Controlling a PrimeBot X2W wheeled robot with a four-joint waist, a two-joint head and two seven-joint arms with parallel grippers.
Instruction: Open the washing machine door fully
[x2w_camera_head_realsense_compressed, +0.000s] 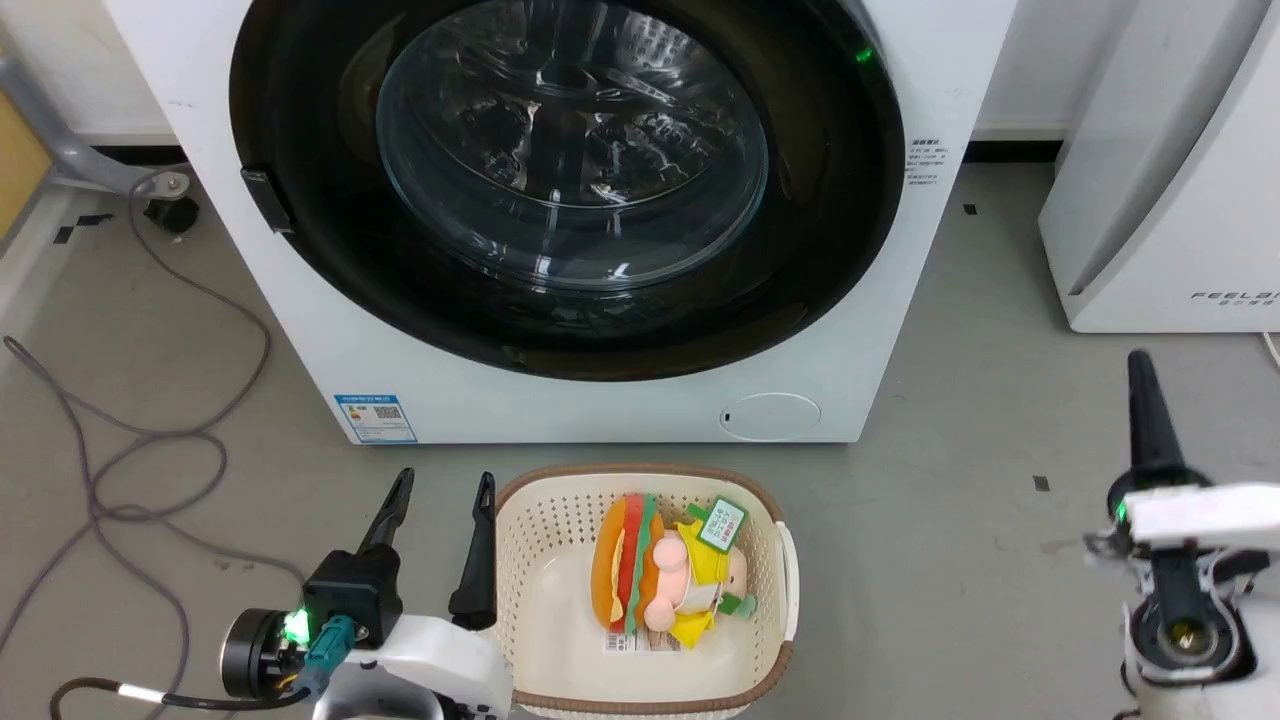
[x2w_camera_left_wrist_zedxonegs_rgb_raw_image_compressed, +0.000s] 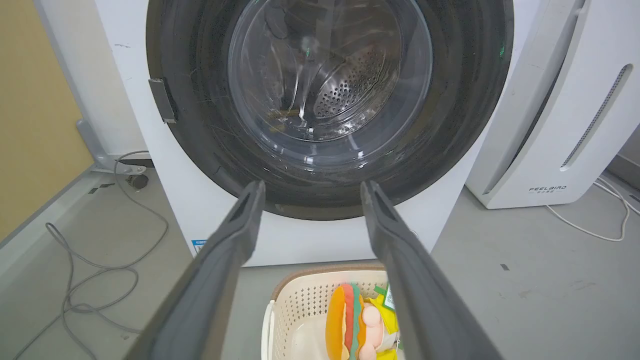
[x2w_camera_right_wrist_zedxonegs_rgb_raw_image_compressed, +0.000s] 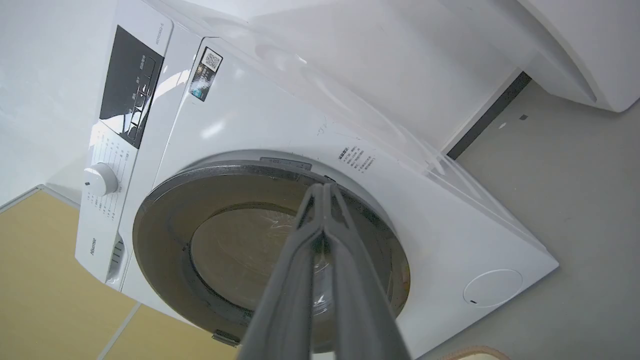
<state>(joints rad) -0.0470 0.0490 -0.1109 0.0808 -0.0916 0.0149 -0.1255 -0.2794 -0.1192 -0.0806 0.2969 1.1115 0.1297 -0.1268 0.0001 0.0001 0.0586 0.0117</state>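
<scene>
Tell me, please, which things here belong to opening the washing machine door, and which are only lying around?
For the job:
washing machine door, slightly ajar
washing machine
left gripper, open
right gripper, shut

Only lying about:
cream laundry basket
burger plush toy inside it
white FEELBIRD appliance
grey cable on the floor

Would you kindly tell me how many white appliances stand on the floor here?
2: the washing machine straight ahead, and a white appliance to its right; more may lie outside the views.
</scene>
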